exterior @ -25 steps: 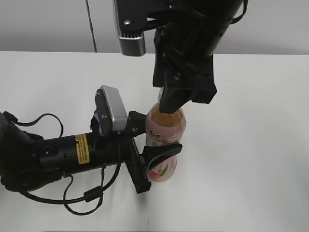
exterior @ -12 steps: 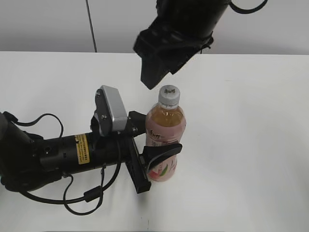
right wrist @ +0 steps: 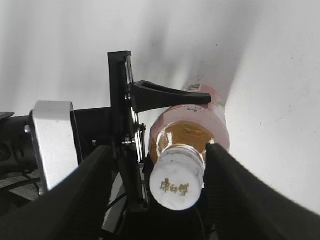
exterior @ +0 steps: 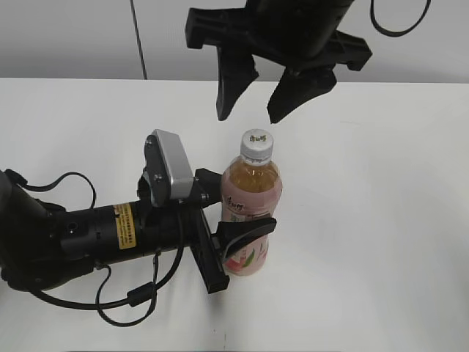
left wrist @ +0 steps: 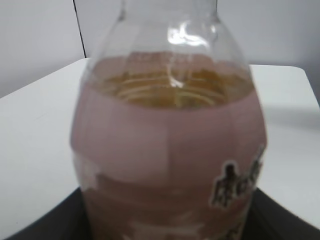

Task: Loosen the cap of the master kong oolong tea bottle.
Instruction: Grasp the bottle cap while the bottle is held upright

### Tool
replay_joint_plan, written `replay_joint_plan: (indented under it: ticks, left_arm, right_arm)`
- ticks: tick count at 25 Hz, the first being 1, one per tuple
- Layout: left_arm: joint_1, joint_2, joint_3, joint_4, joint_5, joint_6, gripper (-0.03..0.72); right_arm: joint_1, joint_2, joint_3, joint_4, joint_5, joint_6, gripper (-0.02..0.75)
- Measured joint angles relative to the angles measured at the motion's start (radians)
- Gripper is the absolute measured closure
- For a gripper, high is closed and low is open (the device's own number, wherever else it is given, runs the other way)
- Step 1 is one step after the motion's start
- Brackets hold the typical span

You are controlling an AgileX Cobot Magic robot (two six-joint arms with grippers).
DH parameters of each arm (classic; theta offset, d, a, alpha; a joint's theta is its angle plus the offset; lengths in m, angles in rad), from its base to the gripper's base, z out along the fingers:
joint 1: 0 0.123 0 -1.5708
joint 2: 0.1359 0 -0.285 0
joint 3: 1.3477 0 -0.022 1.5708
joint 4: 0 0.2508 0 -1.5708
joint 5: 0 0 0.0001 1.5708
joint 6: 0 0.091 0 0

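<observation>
1. A second ago the right gripper [exterior: 249, 114] was down over the bottle's neck with the cap hidden between its fingers; since then it has lifted off and turned, and it now hangs above the cap [exterior: 257, 144] with clear air between them.
2. Its two dark fingers [exterior: 233, 86] stand spread apart and hold nothing. In the right wrist view they frame the cap [right wrist: 177, 184] on either side without touching it.
3. The master kong oolong tea bottle [exterior: 249, 213] stands upright on the white table [exterior: 381, 220], roughly at the middle of the exterior view. The cap sits on its neck, white and ribbed, with a small dark mark on top.
4. The left gripper [exterior: 229, 220] reaches in from 9 o'clock of the bottle, its arm lying low along the table. Its fingers are clamped around the bottle's lower body, across the pink label; one finger [exterior: 249, 229] wraps the front of the label and the other sits behind the bottle.
5. The left wrist view is filled by the bottle [left wrist: 170, 150]: amber tea up to the shoulder and the pink label below, all of it blurred. The cap is out of the top of that view.
6. Black cable [exterior: 139, 297] loops on the table at about 7 o'clock from the bottle, beside the left arm. A grey wall [exterior: 73, 37] rises behind the table's far edge at 12 o'clock.
</observation>
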Motion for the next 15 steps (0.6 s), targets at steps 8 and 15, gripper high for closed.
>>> replay_joint_plan:
  ticks: [8, 15]
  left_arm:
    - [0.000, 0.000, 0.000, -0.001, 0.000, 0.000, 0.295]
    - [0.000, 0.000, 0.000, -0.001, 0.000, 0.000, 0.295]
  right_arm:
    - [0.000, 0.000, 0.030, -0.007, 0.000, 0.020, 0.295]
    - [0.000, 0.000, 0.062, -0.006, 0.000, 0.021, 0.295]
